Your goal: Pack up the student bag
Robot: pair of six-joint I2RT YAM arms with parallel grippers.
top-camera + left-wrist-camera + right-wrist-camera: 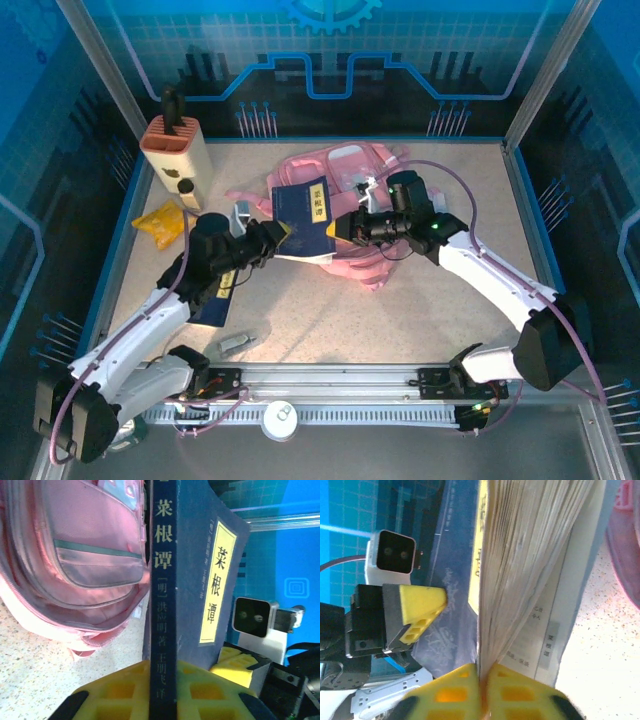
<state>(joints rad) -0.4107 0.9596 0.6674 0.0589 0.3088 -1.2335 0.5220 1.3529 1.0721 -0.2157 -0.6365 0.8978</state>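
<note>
The student bag, a soft pink backpack, lies at the back middle of the table; its pocket and zip fill the upper left of the left wrist view. In front of it a dark blue book with a yellow title label hangs between both arms. My left gripper is shut on the book's spine, its yellow fingers on either side. My right gripper is pinched shut on the book's fanned pages from the opposite edge. In the top view the left gripper and the right gripper face each other.
A beige holder with an orange top stands at the back left, a small yellow packet in front of it. Another dark book lies under my left arm, with a small grey object near the front rail.
</note>
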